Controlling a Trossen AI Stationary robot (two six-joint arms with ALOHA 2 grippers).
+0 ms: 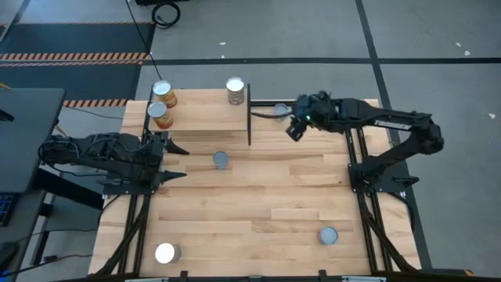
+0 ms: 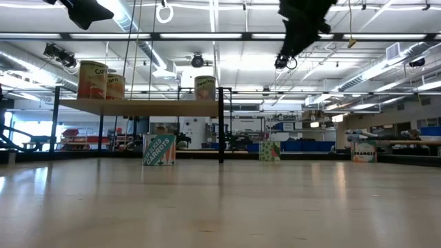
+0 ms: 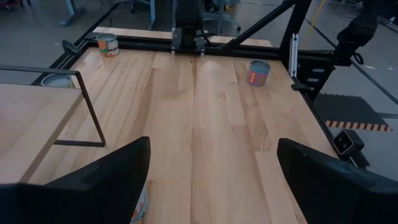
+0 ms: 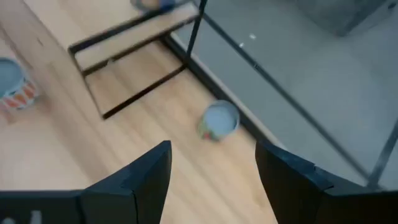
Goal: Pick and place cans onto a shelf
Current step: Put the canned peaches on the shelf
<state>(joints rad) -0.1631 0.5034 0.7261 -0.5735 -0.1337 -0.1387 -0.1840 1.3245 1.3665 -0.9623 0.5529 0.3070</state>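
From the high view I see the shelf (image 1: 200, 113) in the upper middle of the frame with three cans on it: two orange-labelled cans (image 1: 162, 94) at its left end and a pale can (image 1: 235, 90) near its right end. My right gripper (image 1: 295, 129) hangs empty just right of the shelf's black upright, over a can (image 1: 280, 110) on the table edge. The left gripper (image 1: 175, 161) waits at centre left, fingers spread. In the low view a carrots can (image 2: 158, 149) stands in front of the shelf. The left wrist view shows its wide-apart fingers (image 3: 118, 177) and a blue can (image 3: 259, 73) upper right. The right wrist view shows parted fingers (image 4: 143, 177) above the can (image 4: 219, 121) at centre.
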